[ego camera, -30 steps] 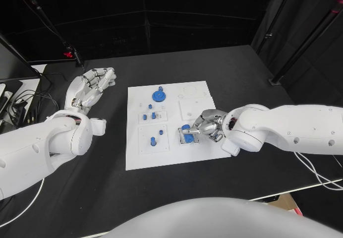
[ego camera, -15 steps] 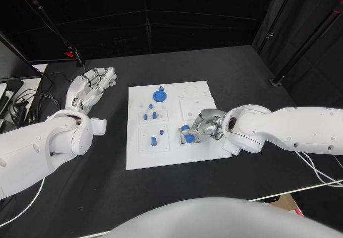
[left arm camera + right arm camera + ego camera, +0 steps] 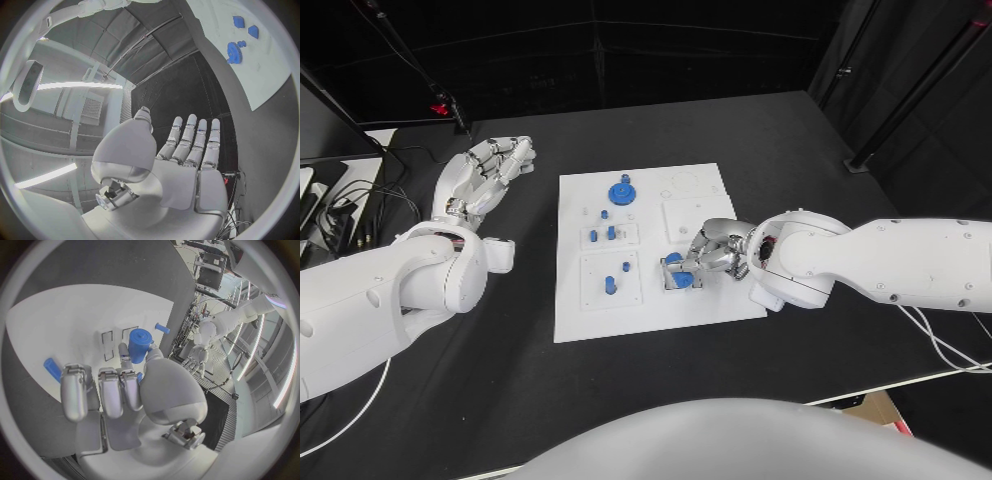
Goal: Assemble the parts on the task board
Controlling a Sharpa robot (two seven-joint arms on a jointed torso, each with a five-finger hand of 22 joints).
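On the task board (image 3: pixel 639 310), right hand (image 3: pixel 708 252) (fingers curled) grips blue part (image 3: pixel 676 270).

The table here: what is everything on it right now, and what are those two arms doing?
Table: one, black, under everything.
Task board: one, white plate, middle of the table.
Round part: one, blue, gear-like, far end of the board.
Small parts: several, blue, in the board's left-hand recesses, midway and nearer.
Cylinder part: one, blue, at the right hand's fingertips; whether it is gripped is unclear.
Cables: several, dark, at the table's left edge.
Left hand: silver, fingers straight and apart, holding nothing, on the table left of the board.
Right hand: silver, fingers curled over the board's near right part.
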